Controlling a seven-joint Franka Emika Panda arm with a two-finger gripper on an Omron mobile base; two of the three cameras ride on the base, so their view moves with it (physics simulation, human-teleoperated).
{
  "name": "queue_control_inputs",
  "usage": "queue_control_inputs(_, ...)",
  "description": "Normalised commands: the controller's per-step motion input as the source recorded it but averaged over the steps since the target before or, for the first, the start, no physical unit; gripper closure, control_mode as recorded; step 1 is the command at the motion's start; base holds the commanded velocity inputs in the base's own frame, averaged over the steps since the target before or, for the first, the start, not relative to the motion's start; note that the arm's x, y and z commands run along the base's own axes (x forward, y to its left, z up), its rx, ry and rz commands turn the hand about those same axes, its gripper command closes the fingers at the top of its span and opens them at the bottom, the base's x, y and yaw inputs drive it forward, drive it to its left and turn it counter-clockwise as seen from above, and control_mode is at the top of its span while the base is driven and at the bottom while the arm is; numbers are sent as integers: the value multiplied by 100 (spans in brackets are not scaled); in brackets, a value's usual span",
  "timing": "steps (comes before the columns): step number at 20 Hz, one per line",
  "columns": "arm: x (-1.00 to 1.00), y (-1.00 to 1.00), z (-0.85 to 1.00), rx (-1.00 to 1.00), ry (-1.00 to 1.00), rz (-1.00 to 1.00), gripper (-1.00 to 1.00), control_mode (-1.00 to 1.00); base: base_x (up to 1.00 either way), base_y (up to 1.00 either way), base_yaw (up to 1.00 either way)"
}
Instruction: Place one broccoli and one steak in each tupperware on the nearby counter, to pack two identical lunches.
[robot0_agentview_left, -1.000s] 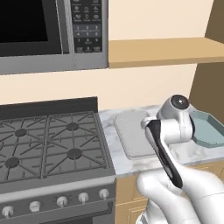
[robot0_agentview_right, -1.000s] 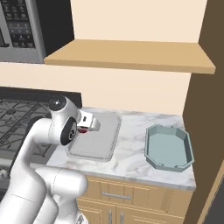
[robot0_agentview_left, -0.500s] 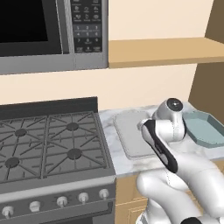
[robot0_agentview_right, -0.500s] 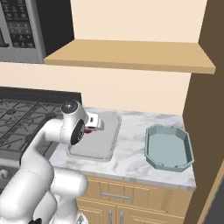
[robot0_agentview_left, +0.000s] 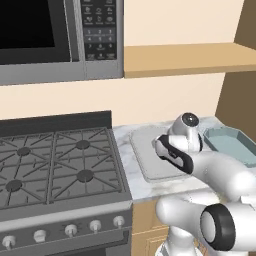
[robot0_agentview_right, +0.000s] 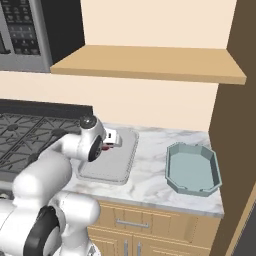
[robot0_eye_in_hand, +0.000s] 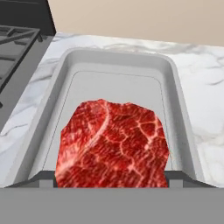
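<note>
— Red steak (robot0_eye_in_hand: 113, 146) in the hand view: held wide between the fingers?
— Yes, just above the grey tupperware (robot0_eye_in_hand: 181, 113), ready to drop.
— Right base view?
— Hand (robot0_agentview_right: 109, 141) over that tray; teal tupperware (robot0_agentview_right: 193, 169) well aside on the surface (robot0_agentview_right: 150, 155).

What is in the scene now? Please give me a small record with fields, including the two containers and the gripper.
gripper: over the grey tray, closed on the steak, as far as the views show
steak: raw, red, marbled, at the gripper, above the near end of the tray
grey tray: on the counter beside the stove, nothing lying in it yet
teal container: on the counter to the tray's right, apart from it, nothing inside
packing done so far: none
</note>
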Motion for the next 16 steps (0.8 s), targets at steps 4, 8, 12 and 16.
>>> queue_control_inputs(4,44,8,-34,0,8,0,100,-100,0,0,0)
queue_control_inputs(8,34,10,-27,0,9,0,100,-100,0,0,0)
queue_control_inputs(12,37,7,-17,0,4,0,100,-100,0,0,0)
queue_control_inputs(16,32,0,-16,0,1,0,100,-100,0,0,0)
